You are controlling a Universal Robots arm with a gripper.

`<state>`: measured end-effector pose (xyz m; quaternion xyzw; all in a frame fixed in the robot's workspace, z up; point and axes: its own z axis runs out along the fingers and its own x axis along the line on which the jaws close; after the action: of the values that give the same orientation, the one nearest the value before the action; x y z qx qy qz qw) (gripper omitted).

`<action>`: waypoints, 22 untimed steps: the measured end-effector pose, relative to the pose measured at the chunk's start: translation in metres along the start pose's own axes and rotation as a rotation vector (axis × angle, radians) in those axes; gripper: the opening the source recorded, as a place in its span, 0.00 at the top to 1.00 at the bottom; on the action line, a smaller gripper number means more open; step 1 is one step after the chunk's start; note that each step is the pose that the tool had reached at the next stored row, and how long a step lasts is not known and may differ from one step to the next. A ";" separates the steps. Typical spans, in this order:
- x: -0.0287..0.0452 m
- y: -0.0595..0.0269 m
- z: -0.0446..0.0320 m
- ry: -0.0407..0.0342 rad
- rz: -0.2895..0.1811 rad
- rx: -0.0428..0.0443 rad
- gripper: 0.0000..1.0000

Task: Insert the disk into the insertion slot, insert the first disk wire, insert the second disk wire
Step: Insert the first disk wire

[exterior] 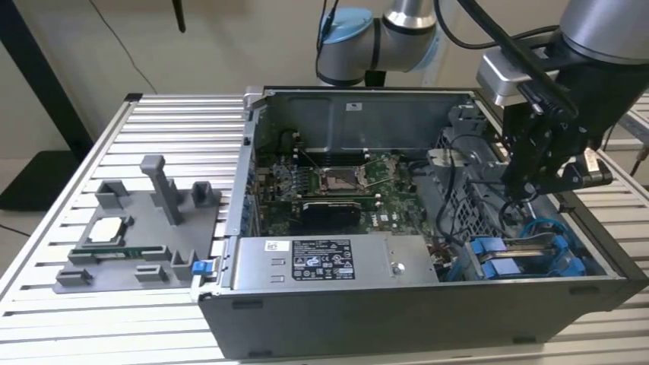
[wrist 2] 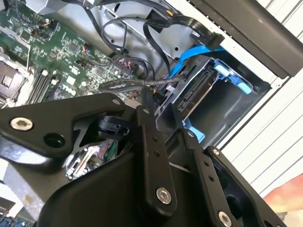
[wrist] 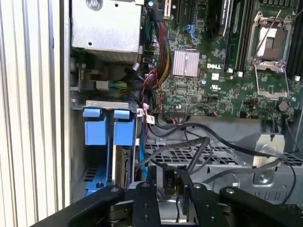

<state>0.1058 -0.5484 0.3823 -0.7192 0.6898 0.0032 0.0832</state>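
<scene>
The big grey computer case (exterior: 406,312) sits open on the slatted worktop (exterior: 41,319). The claw (exterior: 534,182) hangs inside the case, by the case's edge on the exterior view's right. It is just above the blue parts in the near corner.

The disk (wrist: 121,165) stands on its edge in the insertion slot (wrist 2: 225,111) in that corner. You can see just its thin side and bits of the blue frame around it. Its flat face is turned away and hidden.

A blue wire (wrist 2: 191,57) runs toward the end of the disk. I cannot tell if its plug is pushed in.

Black wires (wrist: 201,142) loop over the grey metal cage (wrist: 218,156) with the little holes. They go down toward the claw, and the claw's black body covers their ends. I cannot tell if the claw is clenched or let go.

In the second wrist view the claw's dark body hides the lower part of the slot. The green board (wrist: 213,80) is cut off at the picture's edge.
</scene>
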 end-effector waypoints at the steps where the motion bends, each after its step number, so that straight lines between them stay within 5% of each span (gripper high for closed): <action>1: -0.0003 0.0001 0.0002 0.0001 -0.001 0.0015 0.00; 2: -0.0006 0.0001 0.0005 -0.0002 -0.001 0.0027 0.00; 3: -0.0007 0.0000 0.0006 -0.0002 -0.002 0.0032 1.00; 22: -0.0011 0.0001 0.0013 0.0017 -0.002 0.0053 1.00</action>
<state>0.1057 -0.5471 0.3811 -0.7198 0.6890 0.0007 0.0845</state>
